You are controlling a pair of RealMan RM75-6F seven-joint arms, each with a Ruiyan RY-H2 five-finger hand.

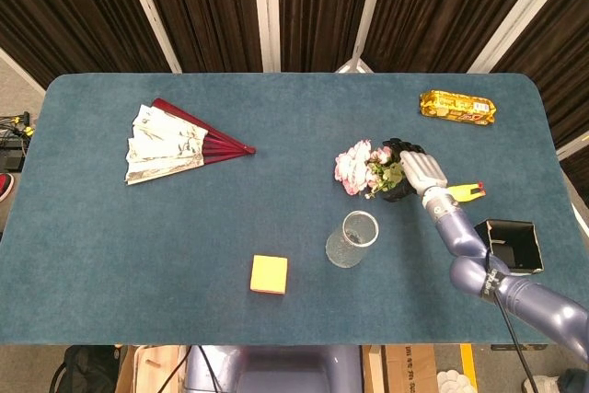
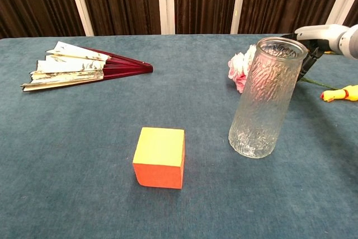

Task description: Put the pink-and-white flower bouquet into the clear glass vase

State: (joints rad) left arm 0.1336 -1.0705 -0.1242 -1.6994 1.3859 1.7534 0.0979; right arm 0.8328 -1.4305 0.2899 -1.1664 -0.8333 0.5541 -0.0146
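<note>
Your right hand [image 1: 416, 172] is sitting right over the leafy middle of the bouquet [image 1: 363, 168], fingers pointing toward the blooms and curling down around the greenery. Honestly you can't tell from either view whether it's actually gripping yet or just draped over it, so I wouldn't assume a hold. The left hand isn't in either view, so the right one is the only one near the job.

The bouquet lies flat on the table [image 1: 276, 181], just behind the vase [image 1: 352, 239] as you look from the head view. Its long axis runs roughly left-right: pink-and-white heads point toward the robot's left, stem trails off to the right under your hand, toward the little yellow toy [image 1: 463, 192].

The vase stands upright, mouth open upward, near the bouquet but not touching it. So once you've got it, I'd guess you need to tip the bouquet so the stem end points down before bringing it over the mouth.
</note>
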